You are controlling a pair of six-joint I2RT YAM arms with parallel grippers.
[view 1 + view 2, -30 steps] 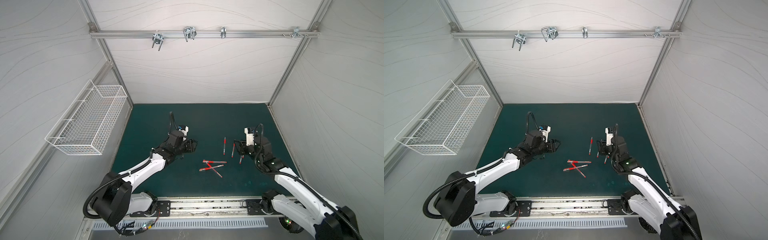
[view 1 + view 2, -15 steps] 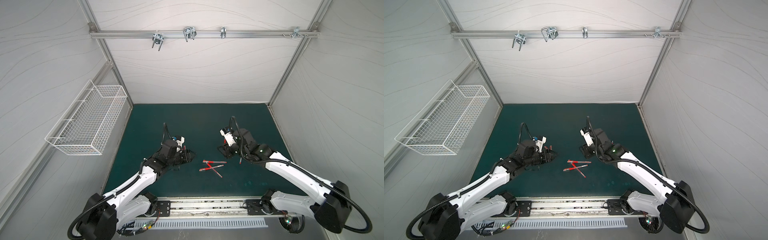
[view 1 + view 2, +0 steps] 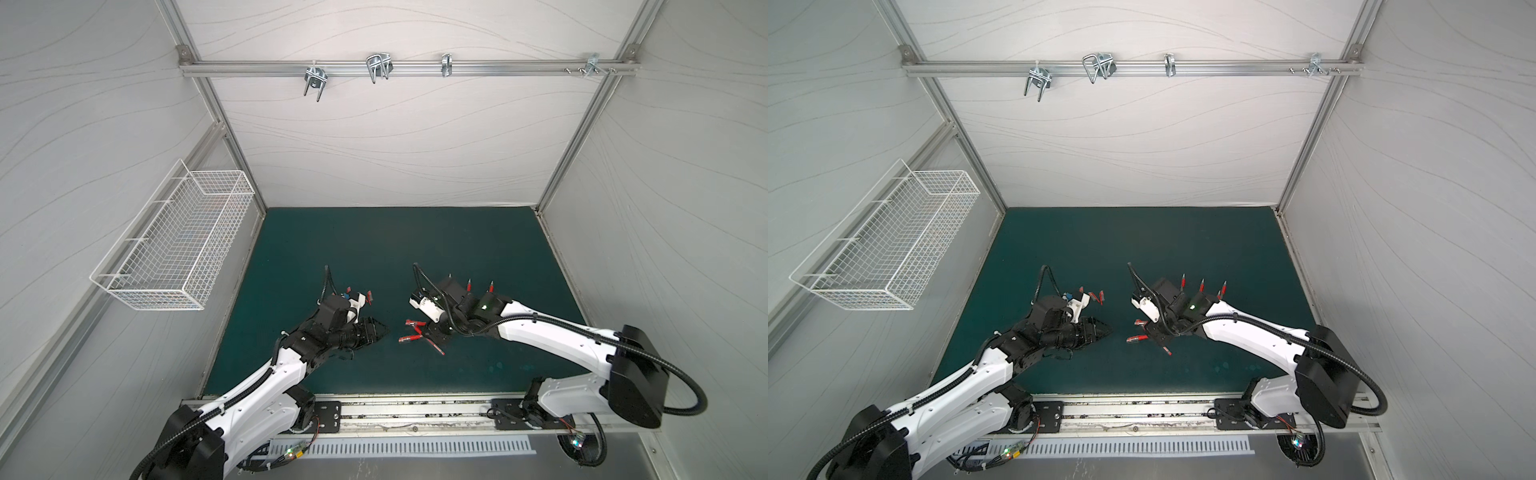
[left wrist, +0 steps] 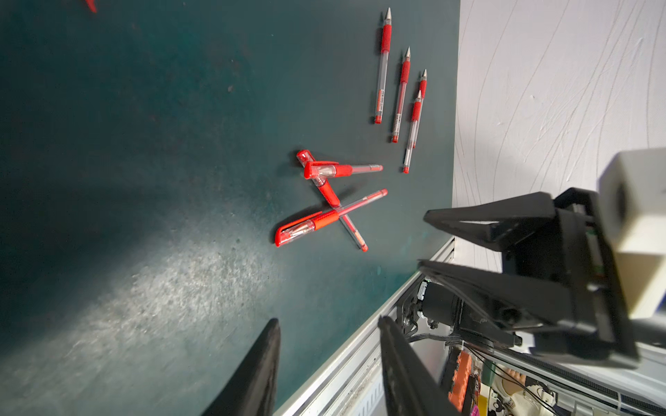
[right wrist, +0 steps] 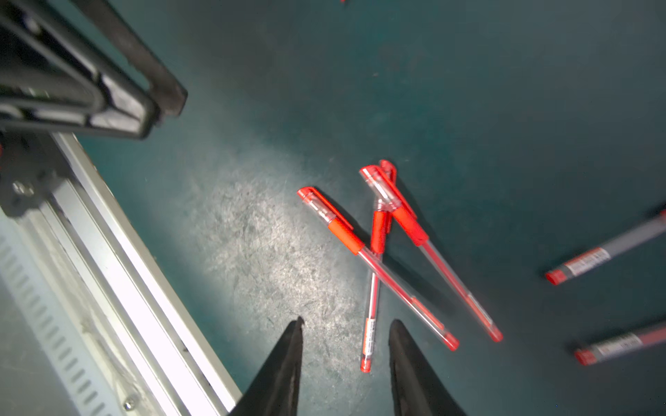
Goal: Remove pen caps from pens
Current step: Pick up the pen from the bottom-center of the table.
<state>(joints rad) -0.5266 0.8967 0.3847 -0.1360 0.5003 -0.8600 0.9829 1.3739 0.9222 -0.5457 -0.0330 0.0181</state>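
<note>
Hovering part-open, empty end effectors (image 4: 328, 320) (image 5: 346, 320)

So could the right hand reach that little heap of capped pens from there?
Probably yes. The right hand hangs close above the three crossed capped pens, open and empty, with nothing in between. The left hand sits to one side, clear of them.
</note>
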